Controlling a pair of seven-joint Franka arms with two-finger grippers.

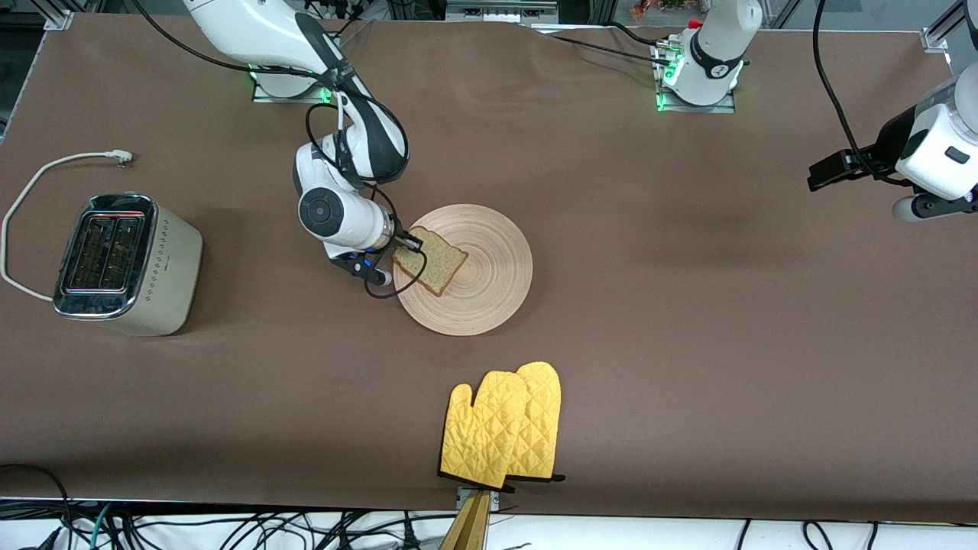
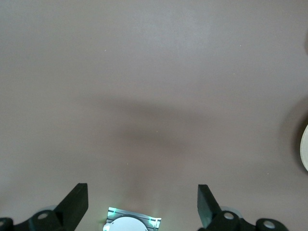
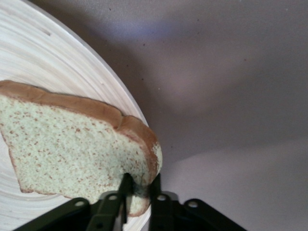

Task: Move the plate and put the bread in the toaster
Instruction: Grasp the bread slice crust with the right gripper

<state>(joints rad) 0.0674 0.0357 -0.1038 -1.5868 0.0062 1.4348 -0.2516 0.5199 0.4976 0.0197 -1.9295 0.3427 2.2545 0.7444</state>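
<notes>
Right wrist view: the squarish slice of speckled beige bread with a darker brown crust [image 3: 72, 149] lies on the round, light tan wooden plate with concentric ring grain [image 3: 57, 72]. One corner of the slice sits between the two dark fingers [image 3: 126, 185] of the right hand [image 3: 140, 188], which are clamped together on that crust corner at the plate's rim.

In the front view, the bread [image 1: 430, 261] occupies the part of the plate [image 1: 489, 267] toward the right arm's end of the bench, and the right hand [image 1: 403, 243] meets the slice at its corner over the plate's edge. The right arm reaches down to it from its base at the top of the view.

The plate rests near the middle of the brown bench [image 1: 688, 305]. The boxy cream-white two-slot toaster with a shiny chrome top [image 1: 126, 263] stands well apart from the plate, toward the right arm's end of the bench, with both slots facing up and its white cord [image 1: 30, 191] looping beside it. A pair of yellow quilted oven mitts with black cuffs [image 1: 504, 428] lies nearer to the front camera than the plate, at the bench's edge.

The left arm waits, raised at its own end of the bench. In the left wrist view, the left hand [image 2: 143, 204] hangs over bare bench surface with its fingers [image 2: 74, 202] set wide apart, holding nothing.
</notes>
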